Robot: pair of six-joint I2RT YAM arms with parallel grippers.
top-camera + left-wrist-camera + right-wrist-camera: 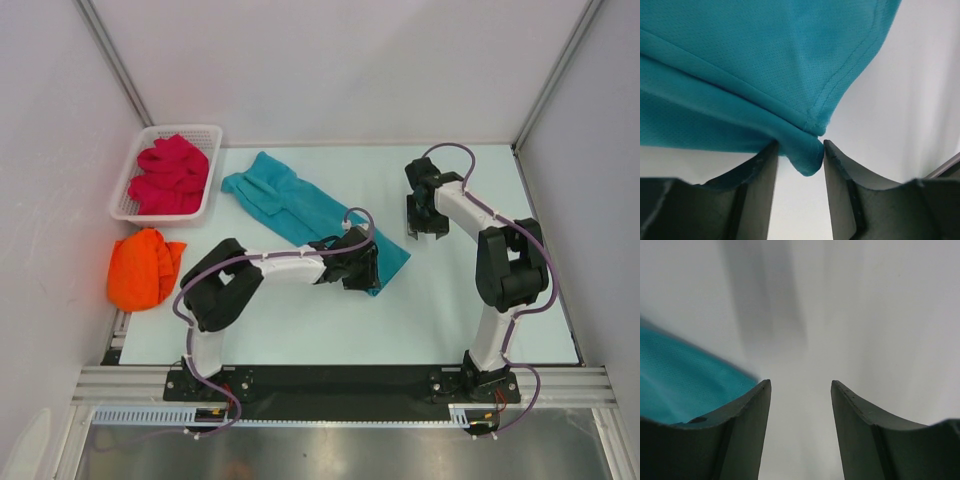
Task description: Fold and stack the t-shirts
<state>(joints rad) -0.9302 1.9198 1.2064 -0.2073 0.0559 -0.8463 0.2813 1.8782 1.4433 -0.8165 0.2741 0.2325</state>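
The teal t-shirt lies as a long, narrow strip slanting across the middle of the table, so it looks folded lengthwise but not yet shortened. The crimson-pink t-shirt is bunched in the white basket at the far left, and the orange t-shirt sits crumpled just near of the basket. Both appear untouched and nothing is stacked, so I judge most of the work is still ahead. The top view places the left gripper on the strip's near-right end and the right gripper just beside that end. Only the left wrist view shows a hemmed corner between the left fingers, touching them, though I cannot tell whether they clamp it. The right wrist view shows those fingers spread and holding nothing, with teal cloth at the left.
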